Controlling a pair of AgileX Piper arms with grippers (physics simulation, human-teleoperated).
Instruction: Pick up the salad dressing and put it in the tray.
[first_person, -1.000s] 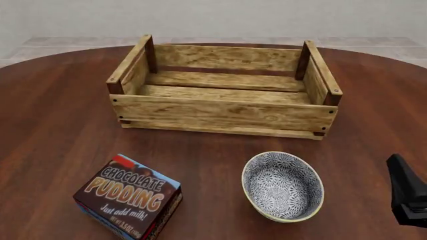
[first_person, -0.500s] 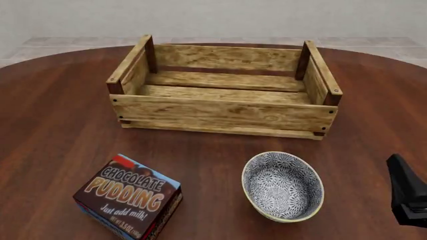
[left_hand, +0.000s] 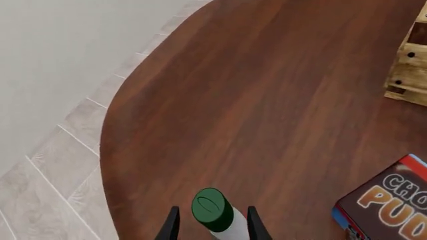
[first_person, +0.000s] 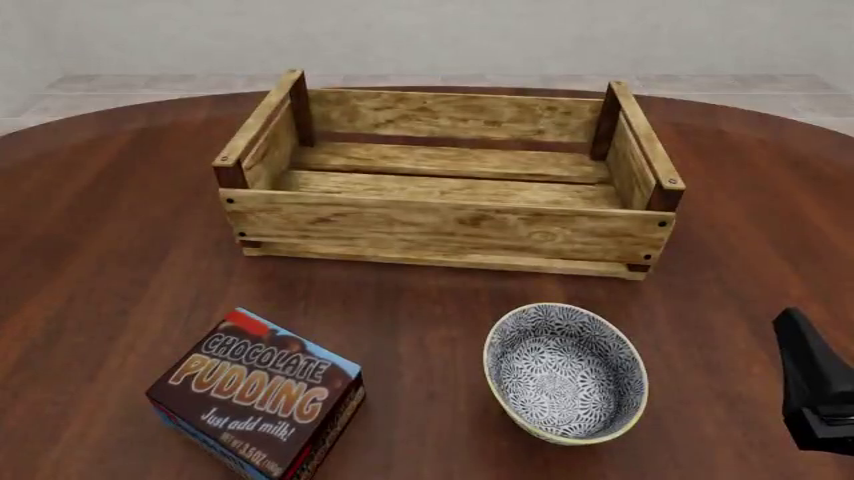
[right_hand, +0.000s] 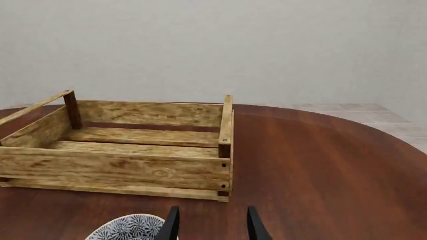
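The salad dressing (left_hand: 215, 214), a whitish bottle with a green cap, shows only in the left wrist view, standing near the table's rounded edge. My left gripper (left_hand: 212, 211) is open and straddles it, one finger (left_hand: 173, 222) on each side, with small gaps to the cap. The tray (first_person: 447, 215), a light-wood slatted crate with dark corner posts, sits at the far middle of the table with nothing in it. My right gripper (right_hand: 212, 212) is open with nothing between its fingers and faces the tray (right_hand: 120, 170). In the front view only a dark part of the right arm (first_person: 814, 395) shows.
A brown chocolate pudding box (first_person: 256, 392) lies at the near left, close to the bottle and also seen as the box (left_hand: 390, 200) in the left wrist view. A grey patterned bowl (first_person: 565, 372) stands at the near right, in front of the tray. A tray corner (left_hand: 408, 75) shows beyond the bottle.
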